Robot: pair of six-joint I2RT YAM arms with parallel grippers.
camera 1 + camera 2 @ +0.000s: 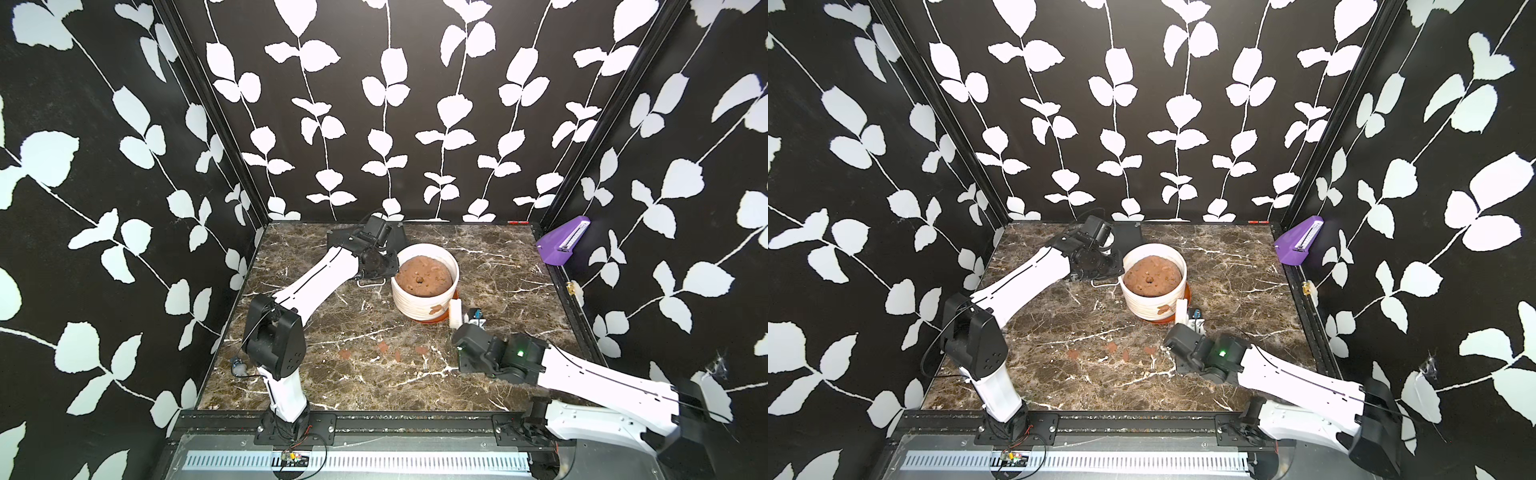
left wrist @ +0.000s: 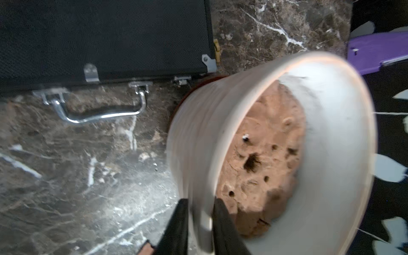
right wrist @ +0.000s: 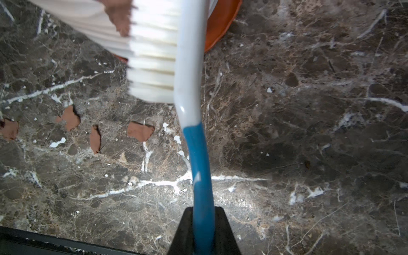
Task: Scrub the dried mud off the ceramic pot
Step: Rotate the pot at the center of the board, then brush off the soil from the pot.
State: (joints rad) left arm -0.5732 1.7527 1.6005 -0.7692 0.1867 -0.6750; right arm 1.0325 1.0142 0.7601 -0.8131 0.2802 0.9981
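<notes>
Right wrist view shows the dried mud as a reddish-brown patch low on the ribbed white wall of the ceramic pot, on the side facing the robot and just above the orange saucer. The pot stands toward the back middle of the surface. The bristles of the brush meet only one edge of that patch, so a stroke from here may skate along the ribs and leave most of it. The right gripper is closed tight on the blue handle, but at its far end – a long lever. Hard pressure could twist the handle in the jaws or bend the head away from the wall. The left gripper sits astride the pot's rim, one finger outside and one inside beside the soil mass. The blur hides whether it is actually pinching. If it is not, a sideways scrub could slide the pot or rock it on the saucer, perhaps tipping soil out or knocking it into the black case just behind. Loose flakes lie on the surface near the brush – a low sweep could scatter them.
</notes>
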